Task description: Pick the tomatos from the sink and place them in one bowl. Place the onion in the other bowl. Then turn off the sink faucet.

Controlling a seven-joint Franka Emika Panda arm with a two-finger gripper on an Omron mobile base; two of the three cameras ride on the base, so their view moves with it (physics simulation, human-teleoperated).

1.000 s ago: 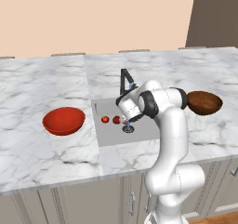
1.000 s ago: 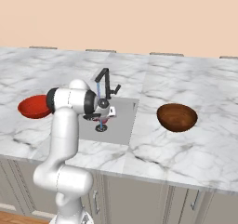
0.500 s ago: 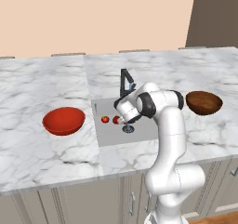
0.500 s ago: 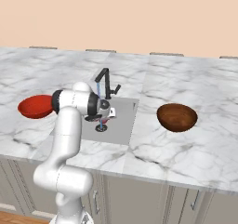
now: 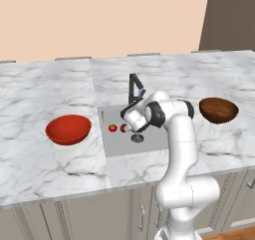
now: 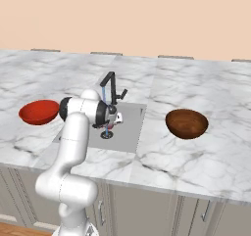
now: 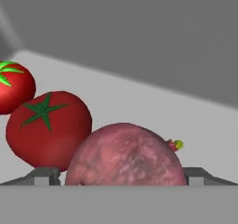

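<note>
The onion (image 7: 124, 154) sits on the grey floor of the sink (image 7: 153, 111), right between the 2 finger tips of the gripper (image 7: 118, 176), which stand wide apart, 1 on each side of it, with nothing clamped. It is close to round, so no clear long axis can be read; a small yellow-red nub at its upper right edge in the hand view points away to that side. Just beyond the gripper and to its left, as the hand view shows it, lies the darker tomato (image 7: 48, 129), its green star facing up and toward the camera, and it seems to touch the onion's flank. Farther left again is the brighter tomato (image 7: 14, 86), green top uppermost, just beside or touching the darker one. Against the base views of 1 second ago, the hand has come lower into the basin and a little toward the tomatoes, while bowls and faucet have kept their places. Behind the gripper the black faucet (image 5: 135, 88) stands upright at the sink's back edge. Well off to the gripper's left rests the red bowl (image 5: 68, 129); well off to its right, the brown bowl (image 5: 218, 109), both on the marble counter (image 5: 45, 162).
</note>
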